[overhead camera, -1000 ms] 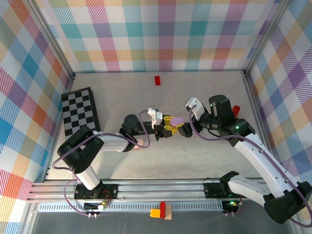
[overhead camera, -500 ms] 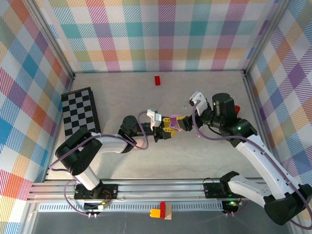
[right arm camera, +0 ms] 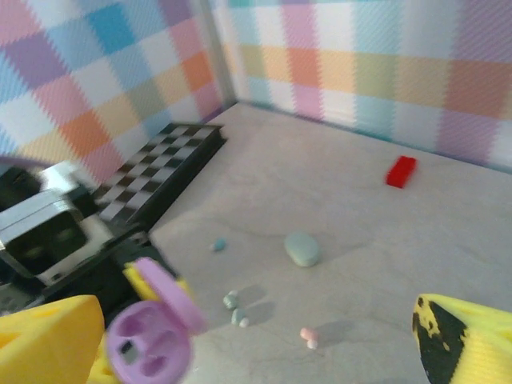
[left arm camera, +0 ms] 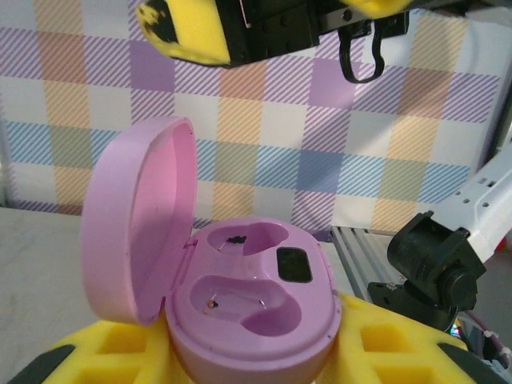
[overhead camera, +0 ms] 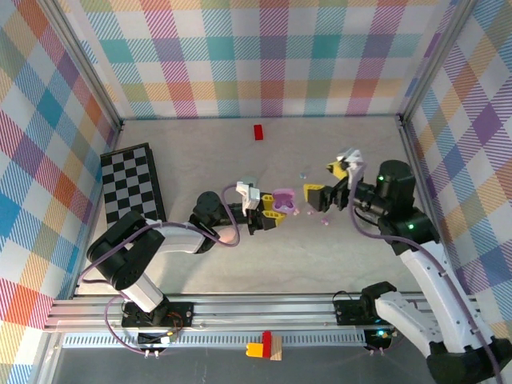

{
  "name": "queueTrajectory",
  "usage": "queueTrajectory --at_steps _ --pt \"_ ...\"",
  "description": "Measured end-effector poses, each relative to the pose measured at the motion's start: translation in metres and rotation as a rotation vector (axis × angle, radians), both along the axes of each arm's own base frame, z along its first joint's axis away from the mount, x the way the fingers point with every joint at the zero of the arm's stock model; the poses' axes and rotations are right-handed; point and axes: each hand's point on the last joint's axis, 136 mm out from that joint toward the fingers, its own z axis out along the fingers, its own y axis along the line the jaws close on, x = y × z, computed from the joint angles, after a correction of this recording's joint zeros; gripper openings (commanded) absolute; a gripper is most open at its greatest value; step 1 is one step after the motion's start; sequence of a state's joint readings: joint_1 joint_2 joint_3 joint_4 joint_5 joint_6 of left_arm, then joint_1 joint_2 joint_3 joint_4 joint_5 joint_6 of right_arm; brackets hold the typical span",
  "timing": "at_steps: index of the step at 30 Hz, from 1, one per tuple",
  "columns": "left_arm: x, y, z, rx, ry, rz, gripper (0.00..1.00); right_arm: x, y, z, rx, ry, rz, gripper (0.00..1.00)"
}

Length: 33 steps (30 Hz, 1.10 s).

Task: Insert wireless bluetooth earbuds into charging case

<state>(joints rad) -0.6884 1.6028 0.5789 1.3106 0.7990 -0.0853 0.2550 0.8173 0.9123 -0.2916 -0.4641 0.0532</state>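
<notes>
The lilac charging case (left arm camera: 256, 300) sits between the yellow pads of my left gripper (left arm camera: 240, 364), which is shut on it. Its lid (left arm camera: 136, 220) stands open to the left, and both wells are empty. From above, the case (overhead camera: 282, 199) is at mid table with my left gripper (overhead camera: 270, 208) to the left of it. My right gripper (overhead camera: 326, 182) hangs open just to the right of the case, holding nothing. On the table past it lie loose earbuds: a light blue one (right arm camera: 218, 244), two pale mint ones (right arm camera: 236, 308) and a pink one (right arm camera: 308, 337).
A closed mint case (right arm camera: 302, 249) lies on the table beyond the buds. A red block (overhead camera: 258, 132) sits near the back wall. A black-and-white checkerboard (overhead camera: 132, 182) lies at the left. Plaid walls close in three sides.
My right gripper has drawn back to the right, away from the lilac case. The case's lid, down a second ago, now stands open. The left arm has hardly moved.
</notes>
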Motion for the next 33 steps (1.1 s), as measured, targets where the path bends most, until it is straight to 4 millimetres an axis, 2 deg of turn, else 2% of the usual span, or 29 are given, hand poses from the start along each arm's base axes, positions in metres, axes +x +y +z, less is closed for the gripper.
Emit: queueTrajectory --at_steps 3,7,10,15,17,20,24,33 --pt "0.004 0.012 0.005 -0.008 -0.01 0.031 0.35 0.016 -0.025 -0.016 0.063 0.092 -0.131 0.99" --pt "0.006 0.022 0.011 -0.02 -0.025 0.058 0.35 0.032 -0.037 -0.051 0.085 0.261 -0.249 0.98" --pt "0.006 0.027 0.011 -0.019 -0.025 0.067 0.35 0.043 -0.041 -0.088 0.075 0.423 -0.308 0.88" --pt "0.006 0.03 0.009 -0.016 -0.023 0.074 0.35 0.053 -0.041 -0.175 0.022 0.783 -0.379 0.7" --pt "0.006 0.03 0.009 -0.016 -0.023 0.074 0.35 0.052 -0.038 -0.201 0.011 0.888 -0.385 0.65" --pt "0.005 0.03 0.009 -0.015 -0.022 0.074 0.35 0.051 -0.037 -0.23 0.0 0.995 -0.4 0.62" --pt "0.005 0.031 0.005 -0.01 -0.015 0.076 0.35 0.049 -0.038 -0.251 -0.001 1.077 -0.429 0.61" --pt "0.004 0.032 0.003 -0.006 -0.013 0.076 0.35 0.031 -0.052 -0.278 -0.032 1.15 -0.536 0.63"
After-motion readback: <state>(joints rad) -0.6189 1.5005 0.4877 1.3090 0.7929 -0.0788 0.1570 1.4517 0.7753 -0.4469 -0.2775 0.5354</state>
